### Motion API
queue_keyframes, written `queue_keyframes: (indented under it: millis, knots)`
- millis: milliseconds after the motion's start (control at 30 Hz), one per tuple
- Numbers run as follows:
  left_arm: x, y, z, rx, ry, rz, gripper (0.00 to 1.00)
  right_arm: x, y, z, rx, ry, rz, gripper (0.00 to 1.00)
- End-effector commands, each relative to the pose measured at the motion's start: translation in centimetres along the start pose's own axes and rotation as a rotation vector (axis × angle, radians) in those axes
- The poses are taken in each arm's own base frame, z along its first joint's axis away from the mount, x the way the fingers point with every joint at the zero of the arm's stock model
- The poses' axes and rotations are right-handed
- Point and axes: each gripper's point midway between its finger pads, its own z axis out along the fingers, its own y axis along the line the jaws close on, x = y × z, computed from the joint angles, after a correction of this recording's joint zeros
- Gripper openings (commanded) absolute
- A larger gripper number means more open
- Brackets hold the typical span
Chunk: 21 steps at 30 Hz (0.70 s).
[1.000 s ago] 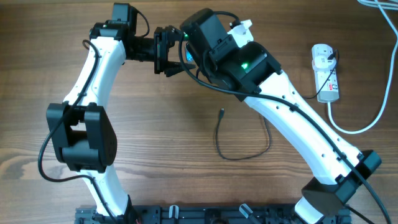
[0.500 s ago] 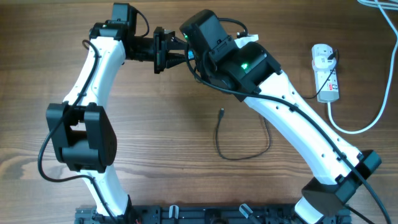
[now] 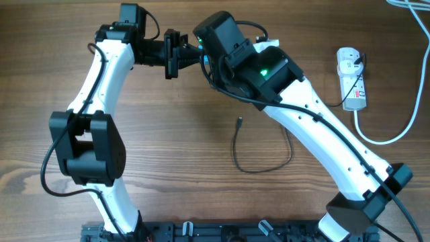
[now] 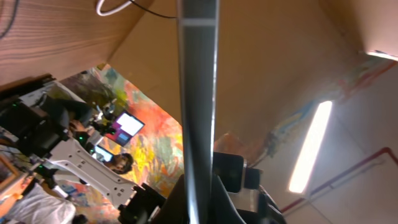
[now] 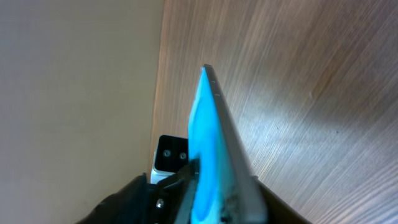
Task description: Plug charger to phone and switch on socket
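From above, the two arms are meeting over the far side of the worktop. The left gripper is pointing across to the right, and the right gripper is facing it from under its black wrist housing. What sits between them is mostly hidden from this angle. The charger is lying loose on the wood near the middle, well apart from both grippers. It is curling in an open loop, with its small dark tip at the end nearer the arms. The socket is lying off to the right, away from everything else, with its white cord trailing round beside it.

Through the left wrist camera, the phone is showing edge-on as a narrow grey bar running straight up the middle. The left jaws are pinching it at the bottom, a dark finger pressing on either side, so it is lifted off the worktop.

Through the right wrist camera, the phone is showing edge-on again, its bright cyan screen facing left and its pale rim facing right, with the wood grain behind it. It is sitting between the right jaws, with a black finger right up against the screen side. I cannot tell whether these jaws are gripping it or standing loose around it.
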Motion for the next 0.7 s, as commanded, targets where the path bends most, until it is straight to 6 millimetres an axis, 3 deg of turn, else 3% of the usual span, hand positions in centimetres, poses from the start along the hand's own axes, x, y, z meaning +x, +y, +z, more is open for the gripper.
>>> queue_keyframes:
  millis: [0, 100, 167, 267, 367, 500, 567, 667]
  knots:
    - [1.6, -0.8, 0.1, 0.004, 0.011, 0.073, 0.04, -0.6, 1.2, -1.1, -0.043, -0.02, -0.129, 0.76]
    - [1.6, -0.8, 0.1, 0.004, 0.011, 0.073, 0.04, -0.8, 1.4, -1.4, -0.05, -0.027, -0.278, 0.87]
    - [1.6, -0.8, 0.1, 0.004, 0.011, 0.074, 0.04, -1.3, 1.7, -1.9, -0.059, -0.034, -0.431, 1.0]
    - [1.5, -0.9, 0.1, 0.004, 0.009, 0.094, 0.04, -2.2, 2.1, -3.4, -0.073, -0.037, -0.707, 0.99]
    - [0.4, -0.8, 0.1, -0.024, -0.043, 0.135, 0.04, -4.1, 1.7, -5.2, -0.058, -0.046, -0.862, 1.0]
    - [-0.4, -0.4, 0.0, -0.056, -0.088, 0.224, 0.04, -7.0, -0.5, -6.1, 0.057, -0.056, -1.003, 1.0]
    - [-1.1, 0.0, -0.1, -0.083, -0.123, 0.267, 0.04, -8.6, -2.9, -5.9, 0.178, -0.04, -1.026, 1.0]
    - [-2.2, 0.6, -0.4, -0.128, -0.188, 0.269, 0.04, -9.2, -5.3, -5.6, 0.291, -0.011, -1.035, 1.0]
